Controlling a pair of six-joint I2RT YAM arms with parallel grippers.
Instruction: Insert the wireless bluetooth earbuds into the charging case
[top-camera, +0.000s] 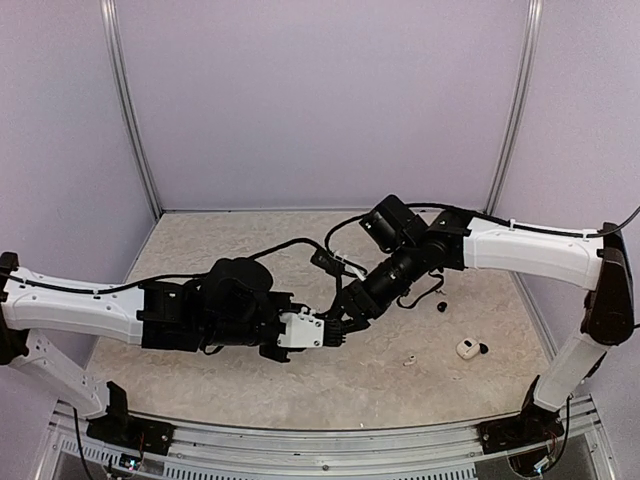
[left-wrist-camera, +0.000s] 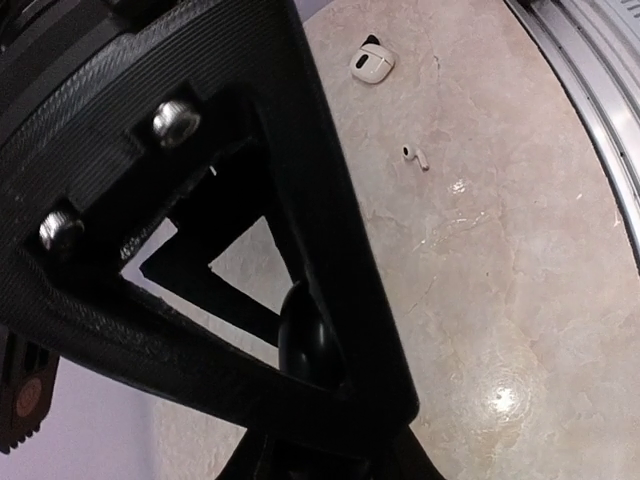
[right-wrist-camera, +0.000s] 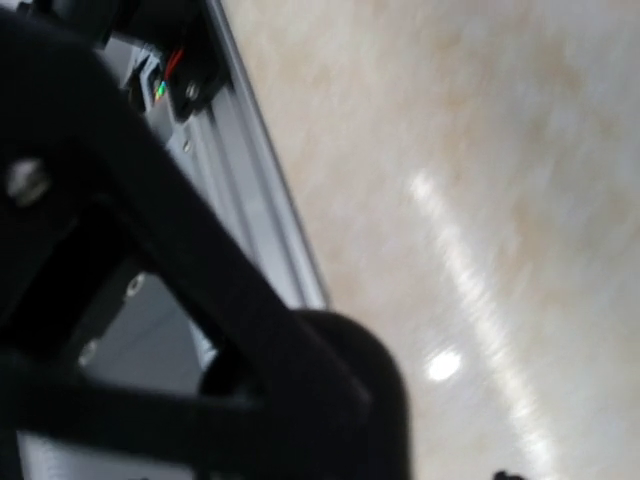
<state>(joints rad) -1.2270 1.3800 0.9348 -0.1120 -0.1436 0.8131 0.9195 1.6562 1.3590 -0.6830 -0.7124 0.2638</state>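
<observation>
Above the middle of the table my two grippers meet tip to tip. My left gripper (top-camera: 328, 331) is shut on a glossy black oval charging case (left-wrist-camera: 303, 335), pinched between its fingers. My right gripper (top-camera: 341, 320) is at the same spot. Its wrist view is blurred and shows a black rounded shape (right-wrist-camera: 345, 385) against one finger, so how its jaws stand is unclear. A white earbud (top-camera: 409, 360) (left-wrist-camera: 415, 156) lies loose on the table. One black earbud (top-camera: 442, 307) lies further back. Another black earbud (top-camera: 484, 348) rests against a white case (top-camera: 466, 349) (left-wrist-camera: 372, 65).
The metal rail (left-wrist-camera: 600, 130) runs along the table's near edge. Black cables (top-camera: 300, 245) trail over the table behind the arms. Purple walls close in the back and both sides.
</observation>
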